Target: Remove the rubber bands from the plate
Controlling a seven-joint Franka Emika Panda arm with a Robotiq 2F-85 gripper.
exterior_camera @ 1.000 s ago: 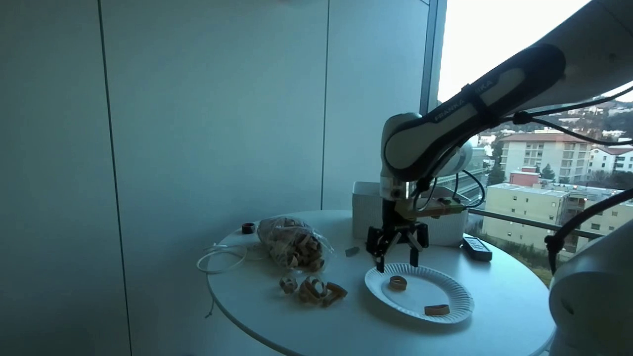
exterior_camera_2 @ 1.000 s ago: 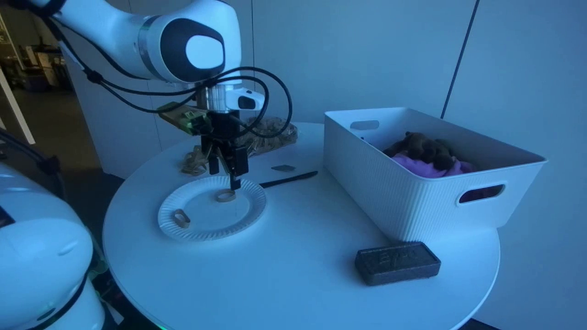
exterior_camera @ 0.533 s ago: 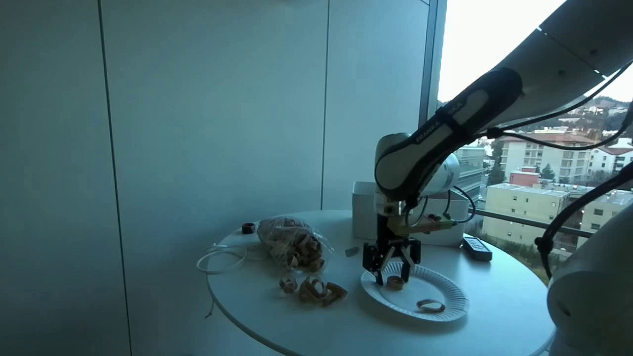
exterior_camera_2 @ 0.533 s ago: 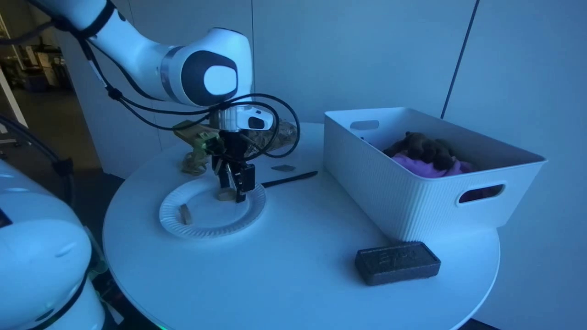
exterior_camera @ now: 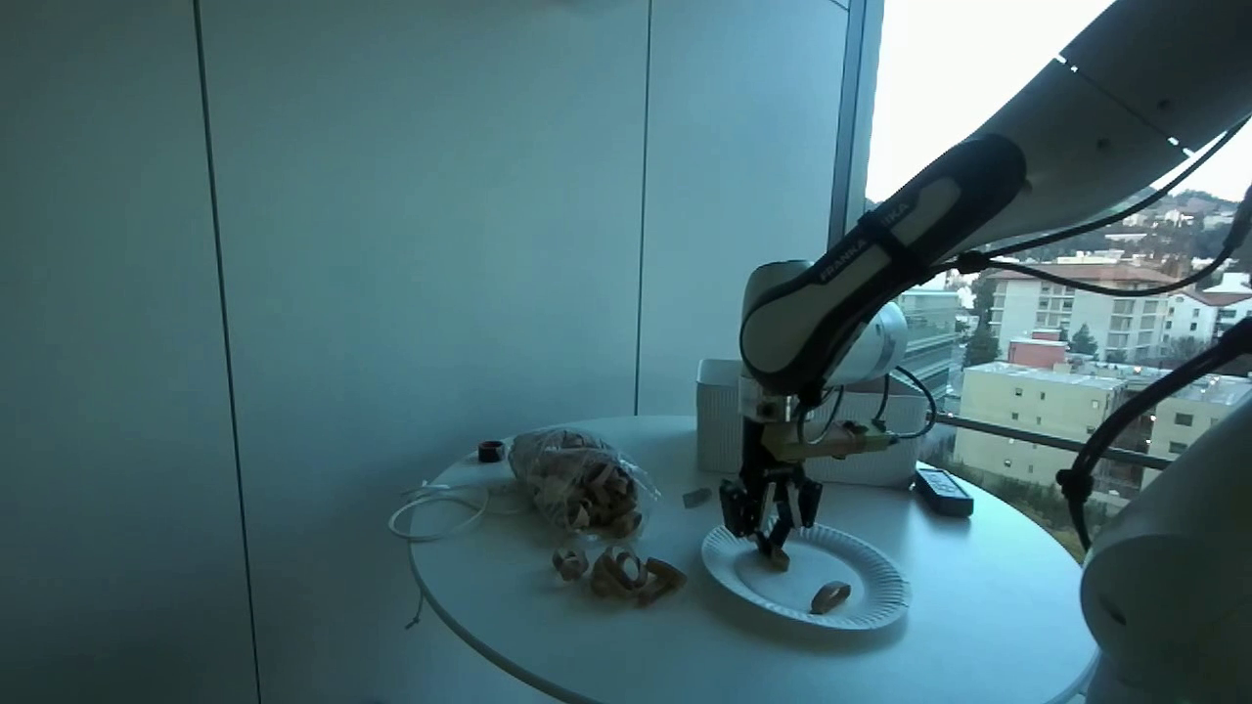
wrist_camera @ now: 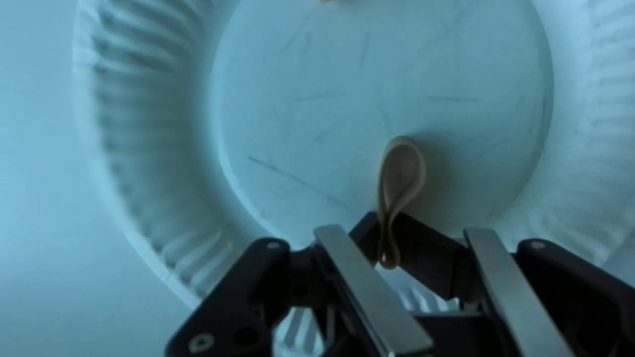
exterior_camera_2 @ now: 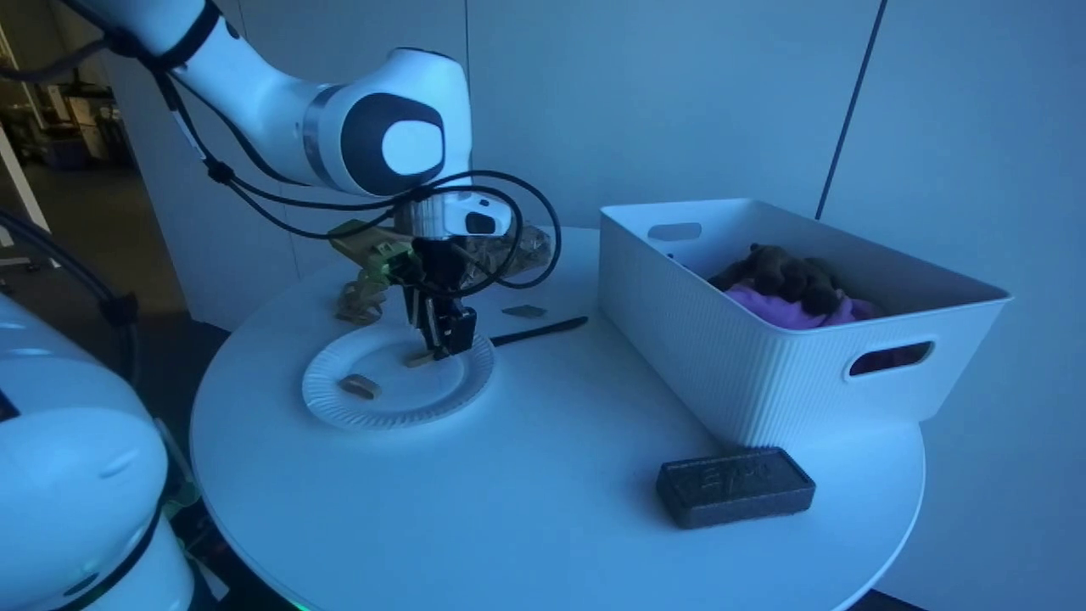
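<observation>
The white paper plate [exterior_camera: 885, 587] lies on the round table, with two tan rubber bands on it. My gripper [wrist_camera: 388, 233] reaches down over the plate and its fingertips pinch one rubber band [wrist_camera: 401, 166]. That band is squeezed flat between the fingers, with a loop bulging out on one side. In both exterior views the held band [exterior_camera_2: 418, 360] is low over the plate; whether it touches the surface I cannot tell. The second rubber band [exterior_camera: 830, 597] rests on the plate away from the fingers, and only a sliver of it shows at the wrist view's top edge.
A white ribbed bin [exterior_camera_2: 806, 390] holding dark and purple soft items stands near the plate. Around it are a black eraser [exterior_camera_2: 735, 487] and a thin black object [exterior_camera_2: 543, 330]. Several loose bands [exterior_camera: 626, 574], a plastic bag [exterior_camera: 577, 479] and a cable loop [exterior_camera: 437, 513] lie elsewhere on the table.
My gripper has come down to the plate and its jaws have closed on a band, flattening it. The plate has slid slightly, and the second band has turned.
</observation>
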